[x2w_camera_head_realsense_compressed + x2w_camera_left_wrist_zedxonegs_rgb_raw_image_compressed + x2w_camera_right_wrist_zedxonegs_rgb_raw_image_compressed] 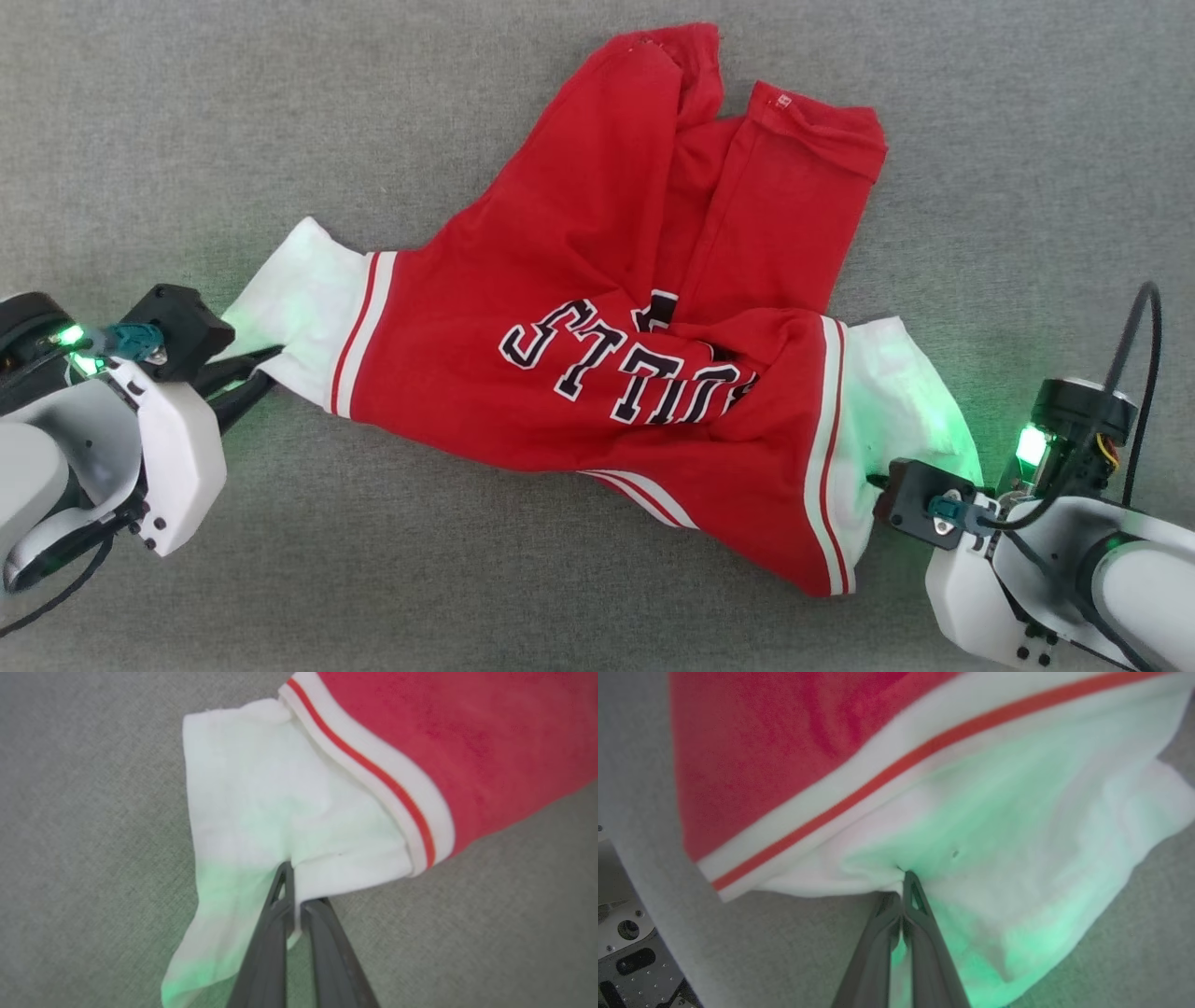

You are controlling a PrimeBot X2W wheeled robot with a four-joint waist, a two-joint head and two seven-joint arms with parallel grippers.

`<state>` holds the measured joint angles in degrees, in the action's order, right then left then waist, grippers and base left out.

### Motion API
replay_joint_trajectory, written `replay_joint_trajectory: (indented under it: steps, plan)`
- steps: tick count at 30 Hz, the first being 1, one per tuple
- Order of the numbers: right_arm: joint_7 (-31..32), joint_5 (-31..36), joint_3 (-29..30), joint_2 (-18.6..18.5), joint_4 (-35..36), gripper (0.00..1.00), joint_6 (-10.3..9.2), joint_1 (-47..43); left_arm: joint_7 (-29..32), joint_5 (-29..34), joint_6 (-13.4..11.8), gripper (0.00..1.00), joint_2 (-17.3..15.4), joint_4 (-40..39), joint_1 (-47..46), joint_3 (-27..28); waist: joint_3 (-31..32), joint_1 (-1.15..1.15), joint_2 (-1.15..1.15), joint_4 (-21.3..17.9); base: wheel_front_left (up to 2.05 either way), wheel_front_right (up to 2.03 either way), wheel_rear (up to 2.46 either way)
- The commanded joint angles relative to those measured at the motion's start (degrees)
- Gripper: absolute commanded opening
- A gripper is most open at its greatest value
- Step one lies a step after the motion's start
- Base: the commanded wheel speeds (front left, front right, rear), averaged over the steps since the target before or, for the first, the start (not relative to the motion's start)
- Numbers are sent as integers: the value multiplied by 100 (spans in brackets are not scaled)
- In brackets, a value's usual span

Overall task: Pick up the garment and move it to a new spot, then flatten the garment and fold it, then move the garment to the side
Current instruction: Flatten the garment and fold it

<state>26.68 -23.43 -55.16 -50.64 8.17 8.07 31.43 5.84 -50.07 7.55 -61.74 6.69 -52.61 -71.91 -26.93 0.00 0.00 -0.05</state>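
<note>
Head view: garment (597,373) lies crumpled mid-frame on the grey worktop (187,140), red body bunched toward upper middle. Left pincer (250,375) sits lower left at one white sleeve, right pincer (876,482) lower right at the other sleeve.

Left wrist view: left pincer (293,889) is clamped on the sleeve edge, thin bite.

Right wrist view: right pincer (906,882) is pinched together on white sleeve fabric.

Best bet: lift both sides level, keep the sleeves spread apart, go slow. The shallow left bite may slip.

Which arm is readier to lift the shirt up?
Right, probably: the right gripper is pressed shut on the garment's white sleeve, cloth puckered at its tips. The left gripper pinches its sleeve's hem, fingers slightly apart.
</note>
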Motion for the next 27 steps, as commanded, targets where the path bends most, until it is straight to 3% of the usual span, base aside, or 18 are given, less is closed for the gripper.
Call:
replay_joint_trajectory:
  steps: [1,9,12,13,17,21,27]
  plan:
    - [7,110,60,121,-299,0,-107,53,-38,-70,-16,0,3,29,-20,-45,53,0,0,-23,0,0,0]
    - [-639,359,1234,136,8,0,-70,-289,-961,-1156,-16,0,-165,-158,112,66,392,0,0,-169,0,0,0]
    - [-820,480,2064,182,192,0,-71,-569,-1434,-1546,-16,0,-259,-320,179,199,502,0,0,-186,0,0,0]
    - [-921,524,2682,337,325,0,-71,-858,-1713,-1810,-16,0,-264,-463,199,336,552,0,0,-179,0,0,0]
    - [-1041,641,3783,662,590,0,-68,-1295,-2000,-2350,-16,0,-187,-737,164,647,551,0,0,-150,0,0,0]
    - [-1018,638,4162,930,643,0,-66,-1174,-2055,-2528,-16,0,84,-669,-137,820,425,0,0,-117,0,0,0]
    - [-938,400,4048,1241,-96,0,-66,224,-1832,-2923,-16,0,835,131,-1076,1045,77,0,0,-76,0,0,0]
